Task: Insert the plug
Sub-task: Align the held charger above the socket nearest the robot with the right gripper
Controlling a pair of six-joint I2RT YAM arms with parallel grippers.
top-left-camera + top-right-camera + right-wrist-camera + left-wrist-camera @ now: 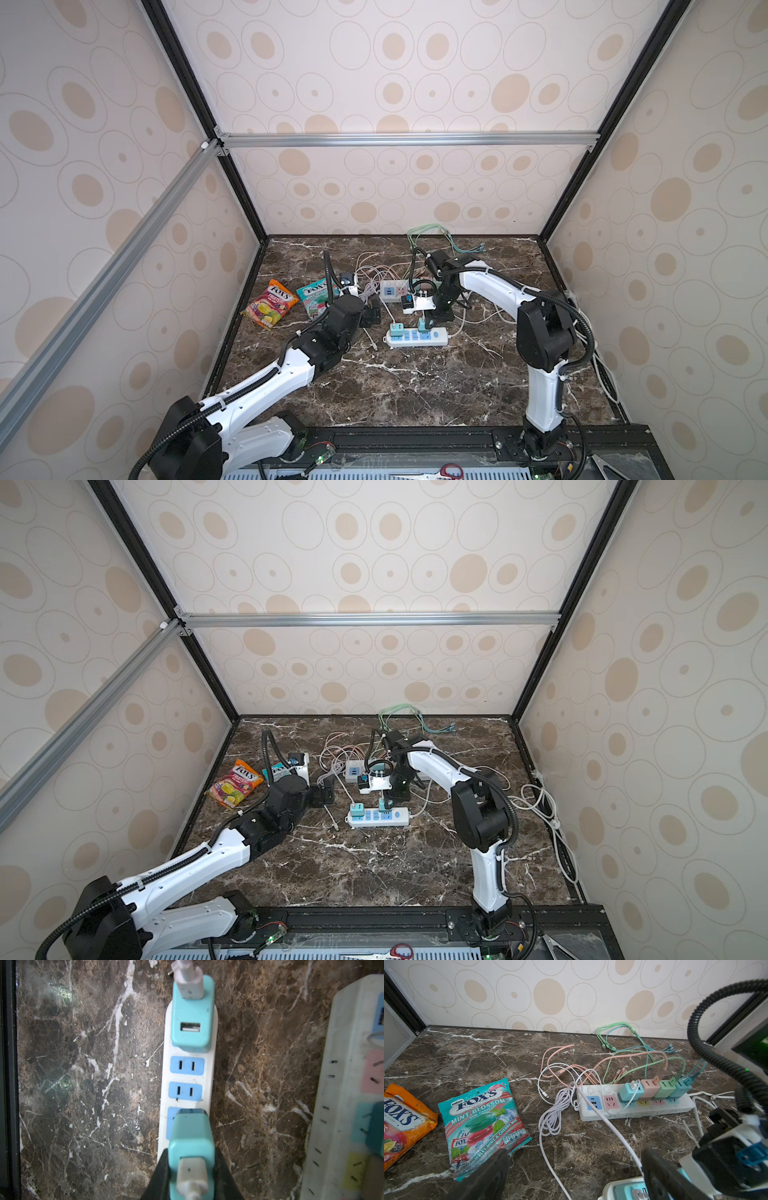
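A small white power strip (436,337) (397,818) (187,1076) with blue sockets lies mid-table. A teal adapter (192,1014) with a white cable stands in its end socket. My right gripper (191,1159) (429,322) is shut on a second teal plug (191,1136) (422,323) (383,803), black fingers (224,1178) on both sides. The plug's base sits on a blue socket further along; its prongs are hidden. Two blue sockets between the adapters are bare. My left gripper (575,1167) (372,313) hangs open to the strip's left, holding nothing.
A larger white power strip (633,1111) (395,289) with several coloured adapters lies behind. Pink, green and white cables (556,1113) sprawl around it. Two candy bags (272,303) (481,1122) lie at the left. Enclosure walls surround the marble table (415,386).
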